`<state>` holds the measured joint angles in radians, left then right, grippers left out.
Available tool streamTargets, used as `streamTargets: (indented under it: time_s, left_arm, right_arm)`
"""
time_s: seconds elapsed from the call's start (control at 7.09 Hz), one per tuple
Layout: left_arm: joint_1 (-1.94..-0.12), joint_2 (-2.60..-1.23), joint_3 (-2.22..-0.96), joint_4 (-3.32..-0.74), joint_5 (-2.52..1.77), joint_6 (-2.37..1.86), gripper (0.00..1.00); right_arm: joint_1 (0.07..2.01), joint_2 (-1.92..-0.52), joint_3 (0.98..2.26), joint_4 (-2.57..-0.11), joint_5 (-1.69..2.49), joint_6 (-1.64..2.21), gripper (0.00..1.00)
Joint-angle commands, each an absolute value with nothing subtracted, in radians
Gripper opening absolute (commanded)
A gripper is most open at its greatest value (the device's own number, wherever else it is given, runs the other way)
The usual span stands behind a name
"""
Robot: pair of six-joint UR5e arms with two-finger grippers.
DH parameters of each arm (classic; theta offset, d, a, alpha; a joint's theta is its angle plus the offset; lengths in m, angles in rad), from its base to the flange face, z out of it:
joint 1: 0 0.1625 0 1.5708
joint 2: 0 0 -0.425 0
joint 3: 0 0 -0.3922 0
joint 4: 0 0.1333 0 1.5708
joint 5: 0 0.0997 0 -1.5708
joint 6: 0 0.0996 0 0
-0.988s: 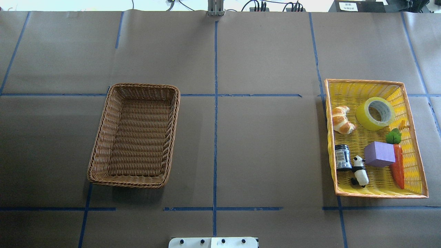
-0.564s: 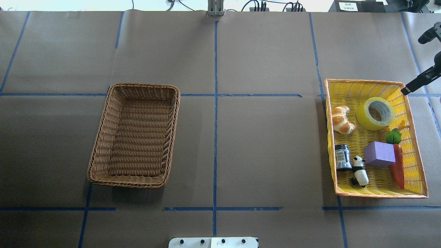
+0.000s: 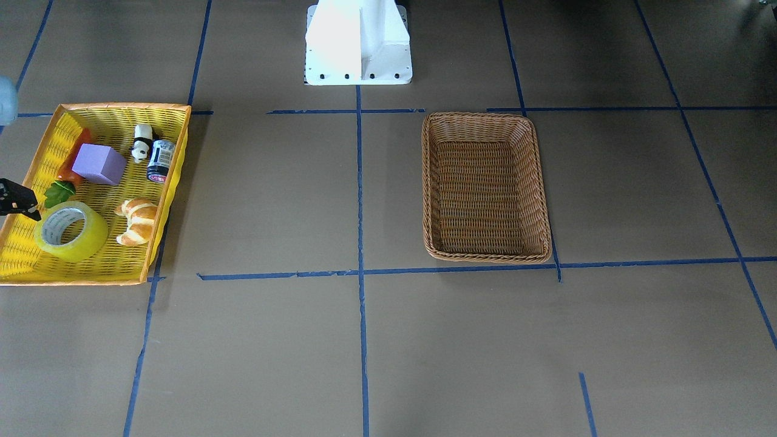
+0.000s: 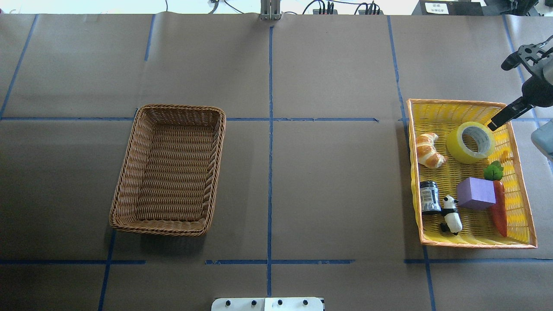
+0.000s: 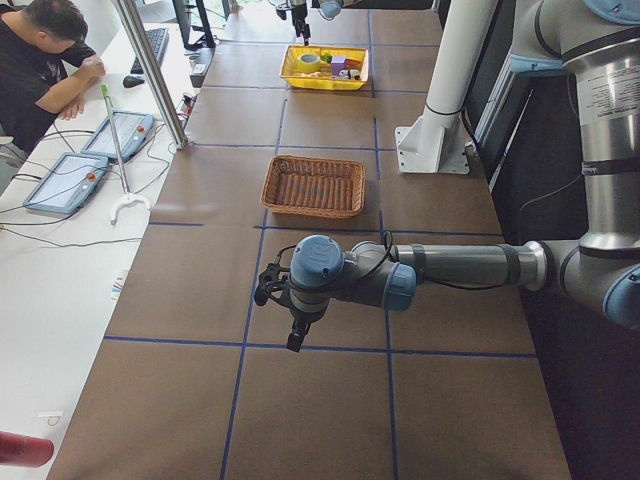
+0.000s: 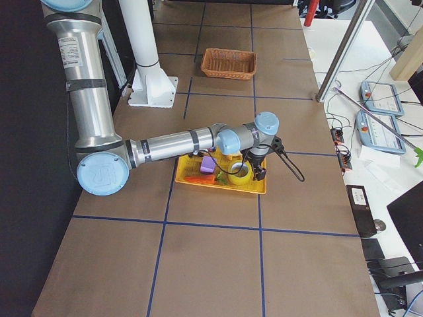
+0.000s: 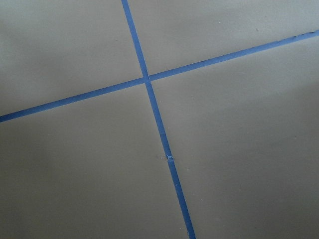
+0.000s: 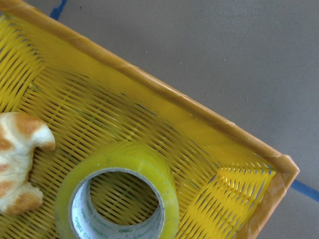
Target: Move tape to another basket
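**Right gripper over the tape's corner of the tray**

We find the tape [image 4: 454, 144] lying flat, hole up, in the far right corner of the yellow tray [image 4: 453, 103], just beside the croissant [image 4: 427, 151]. The right gripper [image 4: 499, 97] hovers over that corner with jaws spread wide and nothing between them, which we judge suits straddling the roll's wall. The basket [image 4: 173, 108] sits well apart, on the left arm's side. The left gripper [image 5: 304, 321] hangs over the table [image 7: 224, 174], and we cannot tell its opening.
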<state>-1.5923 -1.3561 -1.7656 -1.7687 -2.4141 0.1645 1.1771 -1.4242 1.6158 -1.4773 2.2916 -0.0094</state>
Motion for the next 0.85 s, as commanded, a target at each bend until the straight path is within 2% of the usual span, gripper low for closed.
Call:
streamTargets:
  time_s: [0.0, 0.28, 0.71]
  left_arm:
    - [-1.592, -1.356, -1.766, -1.769, -2.413, 0.164, 1.0]
    - [-1.592, -1.358, -1.764, -1.769, -2.413, 0.164, 1.0]
    - [-1.592, -1.358, -1.764, -1.769, -2.413, 0.164, 1.0]
  right_arm:
    - [1.172, -1.422, 1.597, -1.424, 2.286, 0.041, 1.0]
    - [1.143, -1.425, 1.484, -1.188, 2.286, 0.161, 1.0]
    - [1.12, -1.436, 1.485, -1.167, 2.286, 0.172, 0.99]
